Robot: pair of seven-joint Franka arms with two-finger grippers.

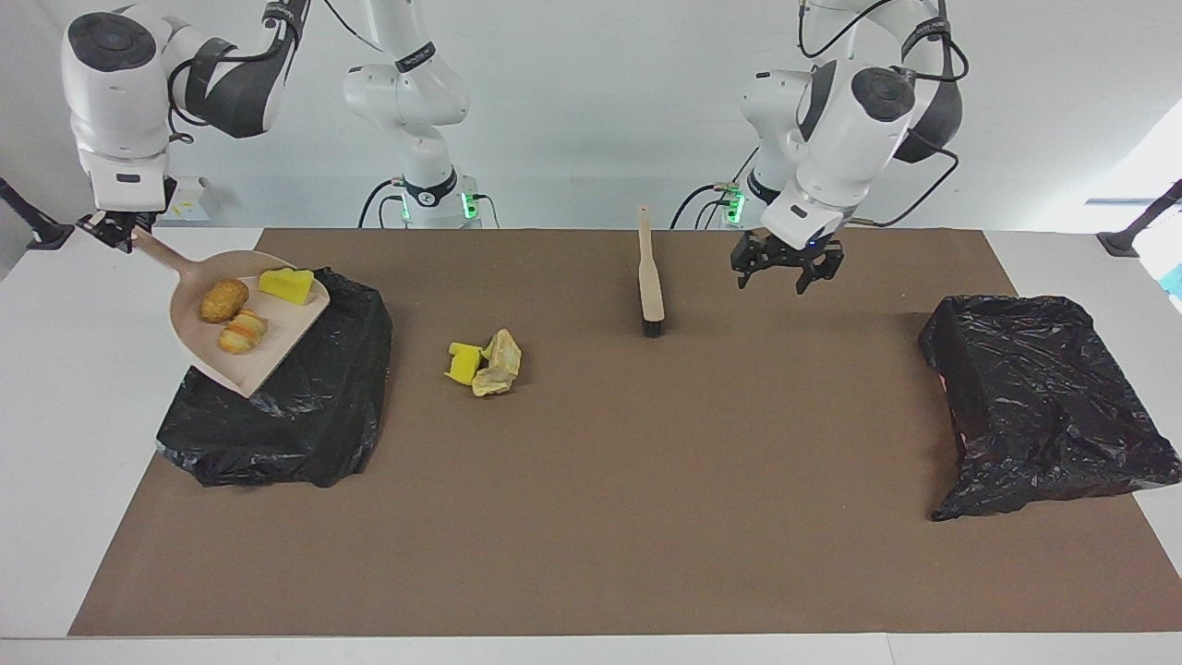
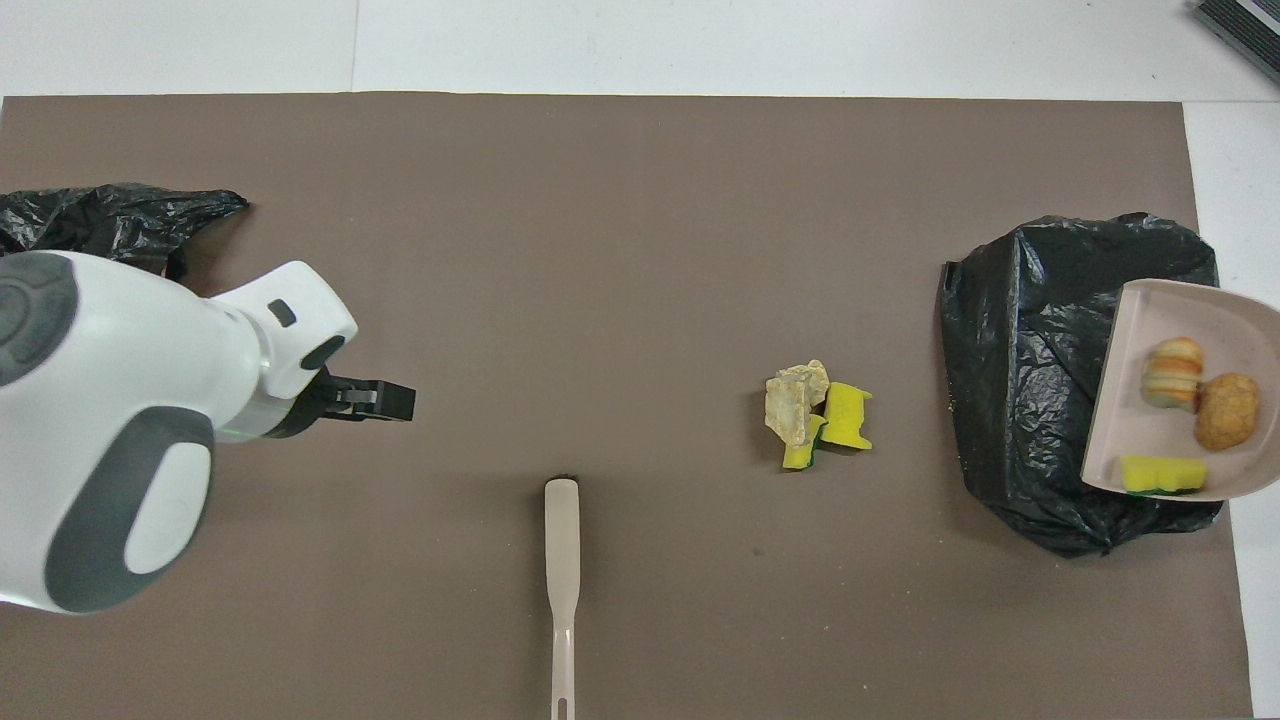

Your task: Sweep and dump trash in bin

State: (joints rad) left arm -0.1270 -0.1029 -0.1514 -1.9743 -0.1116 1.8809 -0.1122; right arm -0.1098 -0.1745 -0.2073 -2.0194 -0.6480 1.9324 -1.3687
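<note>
My right gripper (image 1: 115, 229) is shut on the handle of the beige dustpan (image 1: 247, 366), which hangs tilted over the black-bagged bin (image 1: 305, 416) at the right arm's end of the table. In the pan (image 2: 1140, 330) lie pieces of trash: two golden-brown rolls (image 1: 224, 300) and a yellow sponge chunk (image 1: 284, 284). More trash (image 1: 485, 362), yellow sponge chunks and a pale wad (image 2: 795, 405), sits on the brown mat beside the bin (image 2: 1030, 380). The brush (image 1: 651, 277) lies flat on the mat (image 2: 562, 560). My left gripper (image 1: 785, 274) hangs open and holds nothing (image 2: 385, 400), above the mat beside the brush.
A second black bag (image 1: 1043, 397) lies at the left arm's end of the table, partly hidden under the left arm in the overhead view (image 2: 130, 215). The brown mat (image 1: 646, 517) covers most of the white table.
</note>
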